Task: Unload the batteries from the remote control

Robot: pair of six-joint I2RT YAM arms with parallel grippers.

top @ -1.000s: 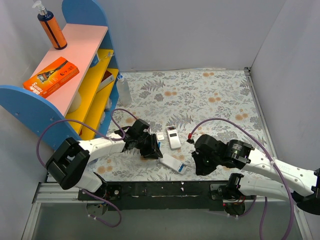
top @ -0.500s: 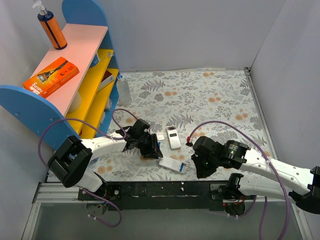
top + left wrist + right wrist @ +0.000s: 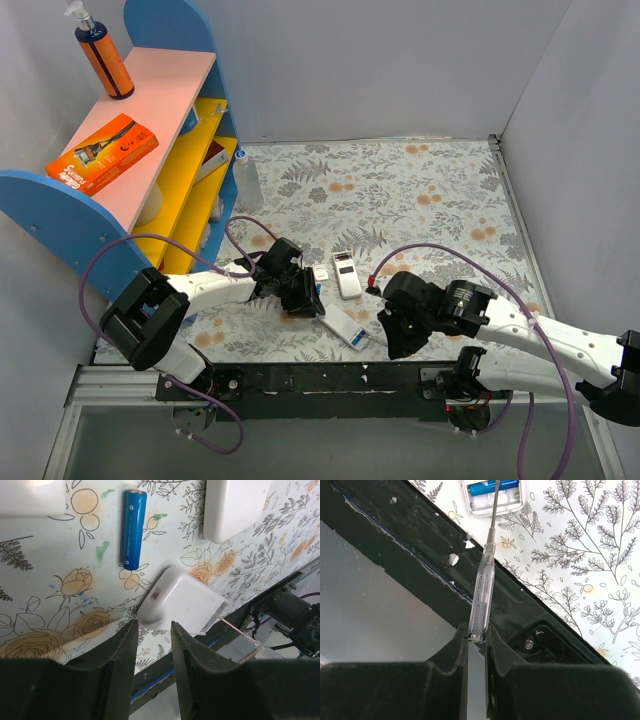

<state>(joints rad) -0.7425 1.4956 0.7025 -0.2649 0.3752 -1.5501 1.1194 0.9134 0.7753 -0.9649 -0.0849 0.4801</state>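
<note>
The left gripper, jaws partly apart and empty, hovers at the remote's closed end, likely to brace it; a loose battery lies on the cloth beside. The right gripper clamps a screwdriver (clear-handled), its tip set to lever out the seated battery.

The counter is being covered by a white ground printed with grey leaves and orange flowers. A battery is being shown in bright blue, and the remote control in plain white. The screwdriver is being seen with a clear, colourless handle. Black is being worn by the left hand and the right hand. The shelf is being displayed in blue, pink and yellow, and the box in orange.
</note>
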